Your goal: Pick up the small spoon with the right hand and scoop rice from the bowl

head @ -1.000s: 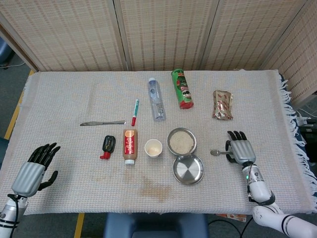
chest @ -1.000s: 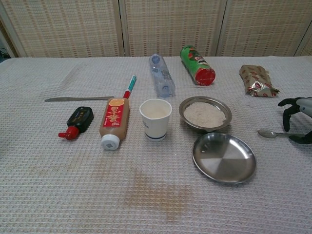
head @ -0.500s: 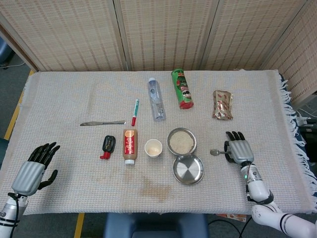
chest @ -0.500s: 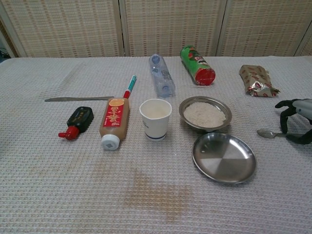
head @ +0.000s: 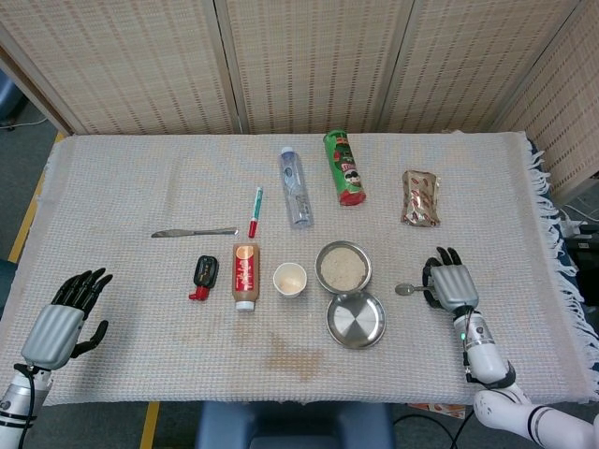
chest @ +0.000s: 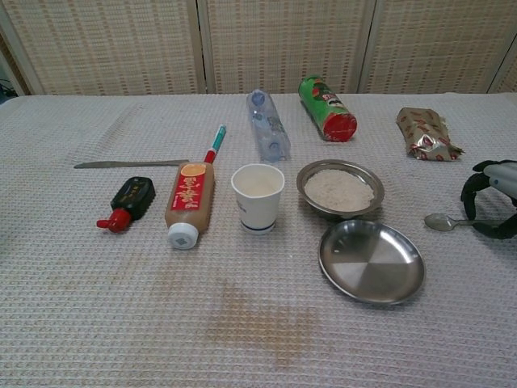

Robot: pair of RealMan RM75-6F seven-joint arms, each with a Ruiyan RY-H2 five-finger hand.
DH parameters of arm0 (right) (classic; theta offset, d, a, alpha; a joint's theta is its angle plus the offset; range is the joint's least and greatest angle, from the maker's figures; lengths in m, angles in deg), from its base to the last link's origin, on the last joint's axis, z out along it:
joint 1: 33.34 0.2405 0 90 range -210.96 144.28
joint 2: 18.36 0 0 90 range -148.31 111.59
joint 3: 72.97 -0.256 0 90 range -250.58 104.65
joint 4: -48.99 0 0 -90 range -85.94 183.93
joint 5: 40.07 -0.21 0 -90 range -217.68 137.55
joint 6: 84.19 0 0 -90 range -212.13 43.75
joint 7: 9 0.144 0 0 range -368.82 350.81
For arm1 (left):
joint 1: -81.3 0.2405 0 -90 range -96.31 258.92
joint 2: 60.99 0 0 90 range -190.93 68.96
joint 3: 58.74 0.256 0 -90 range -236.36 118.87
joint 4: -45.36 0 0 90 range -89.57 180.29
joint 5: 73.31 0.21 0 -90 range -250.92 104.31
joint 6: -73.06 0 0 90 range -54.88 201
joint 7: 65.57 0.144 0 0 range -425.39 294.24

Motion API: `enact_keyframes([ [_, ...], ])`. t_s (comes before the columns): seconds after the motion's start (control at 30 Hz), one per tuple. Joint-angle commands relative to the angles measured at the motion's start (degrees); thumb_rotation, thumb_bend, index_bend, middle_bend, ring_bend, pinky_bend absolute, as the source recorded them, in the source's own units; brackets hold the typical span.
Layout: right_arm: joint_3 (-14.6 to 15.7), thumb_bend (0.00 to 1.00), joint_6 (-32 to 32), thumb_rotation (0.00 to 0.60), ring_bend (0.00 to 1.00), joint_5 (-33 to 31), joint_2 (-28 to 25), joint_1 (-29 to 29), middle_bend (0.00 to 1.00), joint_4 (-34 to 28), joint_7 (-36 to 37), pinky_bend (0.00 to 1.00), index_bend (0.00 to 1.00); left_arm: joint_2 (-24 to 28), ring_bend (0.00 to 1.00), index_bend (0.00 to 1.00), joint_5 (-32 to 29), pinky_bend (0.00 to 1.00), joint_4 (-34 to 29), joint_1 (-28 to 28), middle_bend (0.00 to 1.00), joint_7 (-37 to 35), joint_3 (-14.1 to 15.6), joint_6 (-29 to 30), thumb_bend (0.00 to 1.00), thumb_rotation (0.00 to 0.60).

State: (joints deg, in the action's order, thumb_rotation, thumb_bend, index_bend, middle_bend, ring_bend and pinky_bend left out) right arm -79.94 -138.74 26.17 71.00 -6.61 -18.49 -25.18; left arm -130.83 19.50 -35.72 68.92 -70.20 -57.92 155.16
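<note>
The small spoon (head: pixel 403 289) (chest: pixel 442 221) lies on the cloth right of the plates, bowl end pointing left. My right hand (head: pixel 449 281) (chest: pixel 491 202) sits over its handle, fingers curled down around it and the thumb (chest: pixel 494 229) on the near side. The handle's far end is hidden inside the hand. The metal bowl of rice (head: pixel 343 267) (chest: pixel 339 188) stands left of the spoon. My left hand (head: pixel 65 313), seen only in the head view, rests with fingers apart and holds nothing at the table's near left corner.
An empty metal plate (chest: pixel 371 260) lies just in front of the rice bowl. A paper cup (chest: pixel 258 196), a sauce bottle (chest: pixel 189 202), a small black bottle (chest: pixel 129 199), a knife (chest: pixel 129 164), a pen (chest: pixel 216 142), a water bottle (chest: pixel 267 124), a chip can (chest: pixel 326 108) and a foil packet (chest: pixel 426 133) lie around.
My right hand has shifted slightly left and its fingers have curled tighter around the spoon handle. The spoon has slid a little to the left. The left hand has not moved.
</note>
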Motion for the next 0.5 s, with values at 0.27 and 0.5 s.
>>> enact_keyframes([
  [0.27,0.38,0.34,-1.15,0.600,0.03,0.49,0.11,-0.12,0.38,-0.70,-1.05,0.00,0.68,0.05,0.00,0.00,-0.09,0.10,-0.12,-0.03,0.00,0.08,0.02,-0.13,0.45,0.600],
  [0.5,0.90,0.35,-5.08,0.600,0.03,3.01,0.32,-0.51,0.39,-0.95,-3.31,0.00,0.70,0.06,0.00,0.00,-0.18,0.10,-0.18,-0.05,0.00,0.10,0.02,-0.24,0.45,0.600],
])
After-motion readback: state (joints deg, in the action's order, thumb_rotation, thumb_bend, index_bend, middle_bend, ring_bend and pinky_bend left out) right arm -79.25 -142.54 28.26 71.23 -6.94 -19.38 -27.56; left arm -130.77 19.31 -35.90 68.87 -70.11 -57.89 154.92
